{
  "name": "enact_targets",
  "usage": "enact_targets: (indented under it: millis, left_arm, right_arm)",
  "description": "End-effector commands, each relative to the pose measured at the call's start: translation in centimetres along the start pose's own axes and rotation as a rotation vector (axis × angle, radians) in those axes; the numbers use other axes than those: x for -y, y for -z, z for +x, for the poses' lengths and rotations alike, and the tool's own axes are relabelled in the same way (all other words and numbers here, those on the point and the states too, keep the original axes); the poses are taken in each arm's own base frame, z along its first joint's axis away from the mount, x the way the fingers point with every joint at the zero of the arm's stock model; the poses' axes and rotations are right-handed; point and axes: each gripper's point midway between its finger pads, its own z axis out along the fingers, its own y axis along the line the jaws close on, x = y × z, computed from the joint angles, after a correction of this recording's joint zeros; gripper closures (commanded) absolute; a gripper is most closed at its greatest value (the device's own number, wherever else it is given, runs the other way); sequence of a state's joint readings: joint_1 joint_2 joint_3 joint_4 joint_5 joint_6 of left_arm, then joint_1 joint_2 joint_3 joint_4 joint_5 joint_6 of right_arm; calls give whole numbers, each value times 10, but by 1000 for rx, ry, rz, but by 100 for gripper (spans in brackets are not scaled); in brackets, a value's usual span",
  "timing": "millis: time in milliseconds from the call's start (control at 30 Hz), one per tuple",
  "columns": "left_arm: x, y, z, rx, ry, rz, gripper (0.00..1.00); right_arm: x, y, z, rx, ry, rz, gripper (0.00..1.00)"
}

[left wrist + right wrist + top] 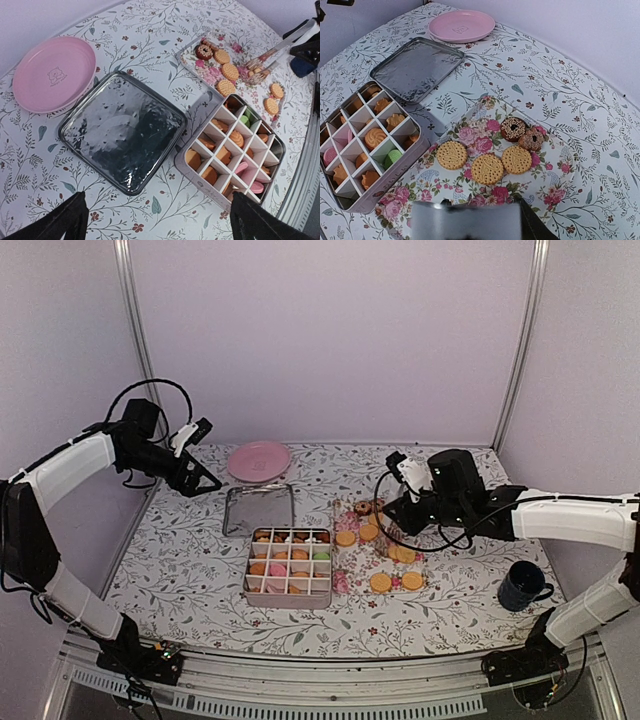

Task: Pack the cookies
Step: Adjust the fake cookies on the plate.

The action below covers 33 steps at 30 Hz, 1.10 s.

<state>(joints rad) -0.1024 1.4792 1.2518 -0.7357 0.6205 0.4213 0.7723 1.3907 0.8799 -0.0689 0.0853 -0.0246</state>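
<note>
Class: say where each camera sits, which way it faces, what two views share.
Top external: above and behind, looking down the table; left arm, right arm show.
Left wrist: over the tin lid, looking down; left hand fingertips show.
Right wrist: over the floral tray, facing the pink plate; right hand shows.
Wrist views share the cookie tin.

No readable text anywhere. Pink plate (35, 85) has a small stamped emblem in the middle w/ tiny marks under it, too small to read. Tin box (395, 172): faint raised letters on the side wall, blurred, can't make them out. Rest is just flower pattern.
</note>
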Motion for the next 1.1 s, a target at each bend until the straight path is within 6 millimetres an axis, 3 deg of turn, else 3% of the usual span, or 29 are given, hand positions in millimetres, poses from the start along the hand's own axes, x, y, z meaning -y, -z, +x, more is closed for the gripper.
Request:
enact_targets:
  millis: [0,100,233,567,1067]
  left_arm:
    - [-1,10,-10,40,-19,-20,1]
    - [0,12,-10,42,-28,-27,1]
    - [0,11,-7,37,-31,-29,1]
    - [0,9,-12,45,-25,-8,1]
    - [0,10,-12,42,-21,-12,1]
  right_arm:
    - [0,-2,-13,1,31,16,60]
    - [-1,-9,-21,-2,52,12,61]
    - [-1,-9,-10,-34,60,11,61]
    - [0,22,21,-68,-4,0,61]
    - [-3,27,16,-87,6,-23,67]
